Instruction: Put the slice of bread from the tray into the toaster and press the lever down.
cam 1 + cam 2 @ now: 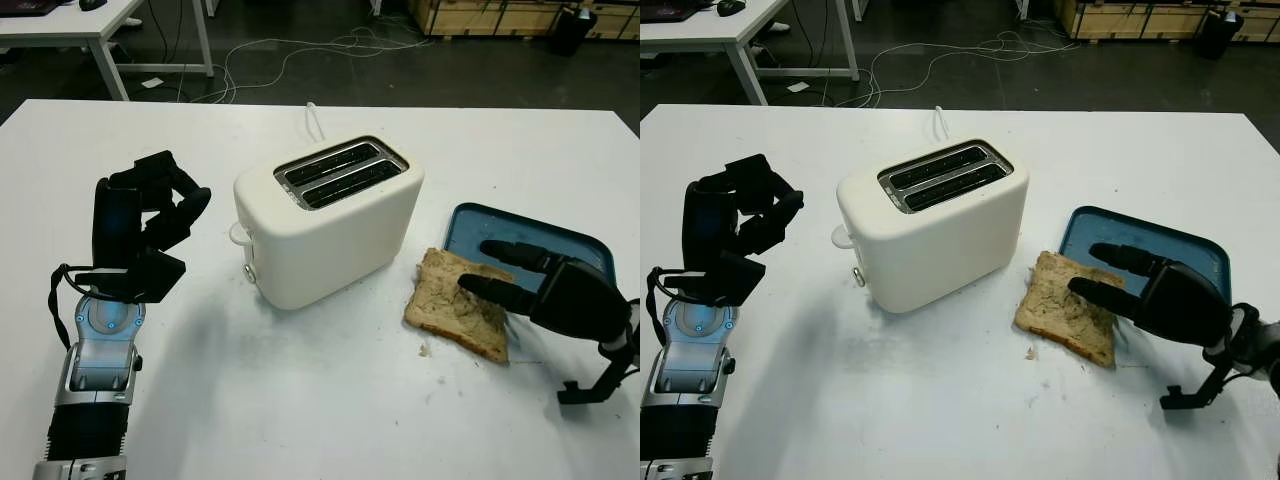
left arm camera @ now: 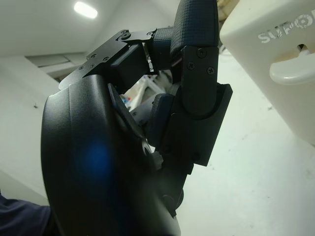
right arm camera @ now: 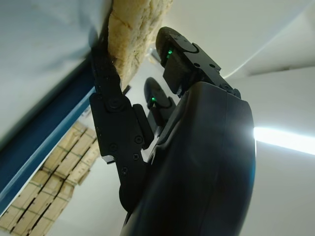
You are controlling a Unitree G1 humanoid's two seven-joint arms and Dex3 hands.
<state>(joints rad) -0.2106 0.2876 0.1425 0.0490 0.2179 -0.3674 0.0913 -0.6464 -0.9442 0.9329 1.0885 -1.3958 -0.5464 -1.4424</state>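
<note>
A cream toaster with 2 vacant slots stands mid-bench. The bread slice lies half off the blue tray, long axis running toward the toaster. The right hand straddles its tray-side edge with open fingers; the left hand, fingers curled on nothing, hovers beside the toaster's lever. Cables trail across the dark floor behind.

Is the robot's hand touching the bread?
Touching. In the right wrist view, the right hand has a finger against one side of the bread.
</note>
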